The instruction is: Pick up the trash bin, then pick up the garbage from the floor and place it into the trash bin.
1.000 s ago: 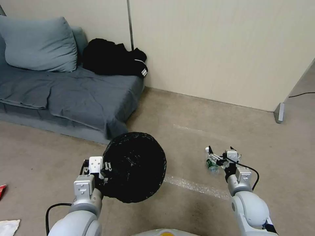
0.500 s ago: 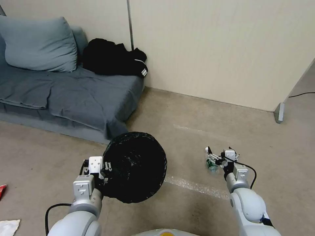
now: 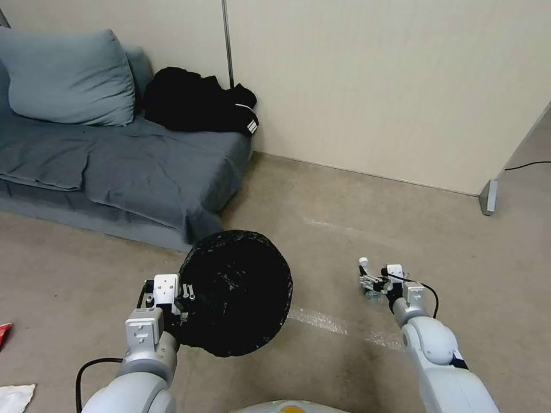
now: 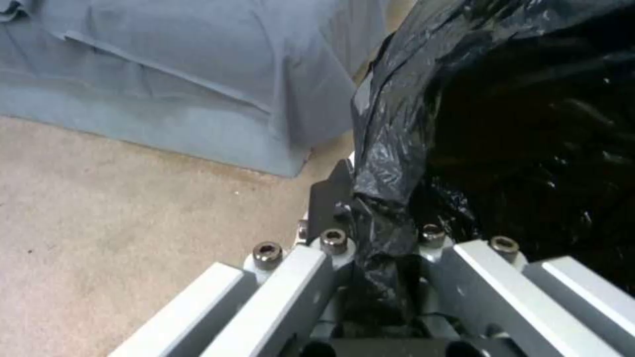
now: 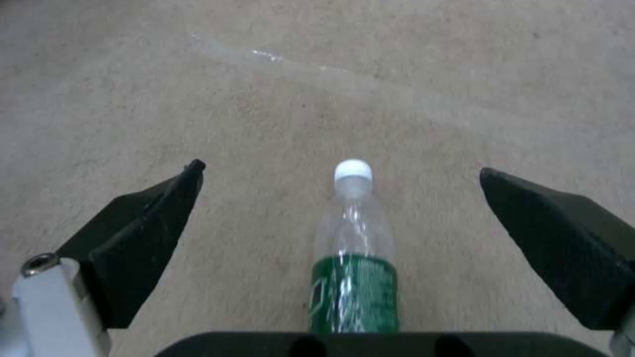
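My right gripper is spread wide, straddling the plastic bottle lying on the floor at lower centre of the right wrist frame, its long axis running between my fingers, cap away; left gripper clamps the trash bin rim.

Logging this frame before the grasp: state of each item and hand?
trash bin: held off the floor, tilted, bag-lined mouth open.
left hand: shut on the bin's bagged rim.
plastic bottle: lying on the floor, cap on, between the open fingers, untouched.
right hand: open, low over the bottle.
white tissue: on the floor.
red wrapper: on the floor.
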`<state>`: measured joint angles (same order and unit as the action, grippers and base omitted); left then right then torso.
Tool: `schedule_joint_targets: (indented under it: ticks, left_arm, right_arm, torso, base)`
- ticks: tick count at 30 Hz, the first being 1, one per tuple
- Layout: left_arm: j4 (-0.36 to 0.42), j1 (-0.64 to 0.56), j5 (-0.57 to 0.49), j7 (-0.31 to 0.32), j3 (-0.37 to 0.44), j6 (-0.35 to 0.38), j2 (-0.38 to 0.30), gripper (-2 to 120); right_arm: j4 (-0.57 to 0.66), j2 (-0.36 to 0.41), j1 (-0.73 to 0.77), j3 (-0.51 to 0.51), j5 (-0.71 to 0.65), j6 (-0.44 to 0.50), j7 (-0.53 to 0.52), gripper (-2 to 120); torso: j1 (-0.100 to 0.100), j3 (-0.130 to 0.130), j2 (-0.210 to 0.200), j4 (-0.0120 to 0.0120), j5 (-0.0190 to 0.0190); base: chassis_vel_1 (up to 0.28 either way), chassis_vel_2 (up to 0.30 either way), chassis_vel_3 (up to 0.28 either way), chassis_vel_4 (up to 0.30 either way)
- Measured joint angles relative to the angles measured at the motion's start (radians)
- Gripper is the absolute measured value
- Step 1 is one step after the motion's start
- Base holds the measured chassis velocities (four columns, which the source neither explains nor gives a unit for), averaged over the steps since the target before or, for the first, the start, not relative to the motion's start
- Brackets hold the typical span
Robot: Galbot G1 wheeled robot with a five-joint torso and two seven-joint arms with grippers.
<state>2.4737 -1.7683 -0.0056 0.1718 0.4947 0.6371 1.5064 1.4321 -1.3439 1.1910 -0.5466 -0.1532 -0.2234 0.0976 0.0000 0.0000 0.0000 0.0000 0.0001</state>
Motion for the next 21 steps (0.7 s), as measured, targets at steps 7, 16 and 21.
schedule_joint_targets:
  ticks: [7, 16, 21]
  left_arm:
    - [0.0, -0.003, 0.0, -0.001, 0.002, -0.001, 0.0, 1]
    - [-0.008, 0.001, 0.001, -0.001, 0.003, -0.003, -0.001, 1]
    - [-0.008, 0.004, -0.007, -0.001, 0.003, -0.003, -0.001, 1]
  right_arm:
    - [-0.147, -0.002, -0.086, 0.004, 0.028, 0.032, 0.026, 100]
    - [-0.333, -0.021, -0.164, 0.012, 0.037, 0.059, 0.033, 100]
    - [-0.392, -0.033, -0.175, 0.008, 0.051, 0.08, 0.033, 99]
  torso:
    - [0.0, 0.0, 0.0, 0.0, -0.0001]
    - [0.0, 0.0, 0.0, 0.0, -0.0002]
    - [0.0, 0.0, 0.0, 0.0, -0.0002]
  base:
    - [0.0, 0.0, 0.0, 0.0]
    - [0.0, 0.0, 0.0, 0.0]
    - [0.0, 0.0, 0.0, 0.0]
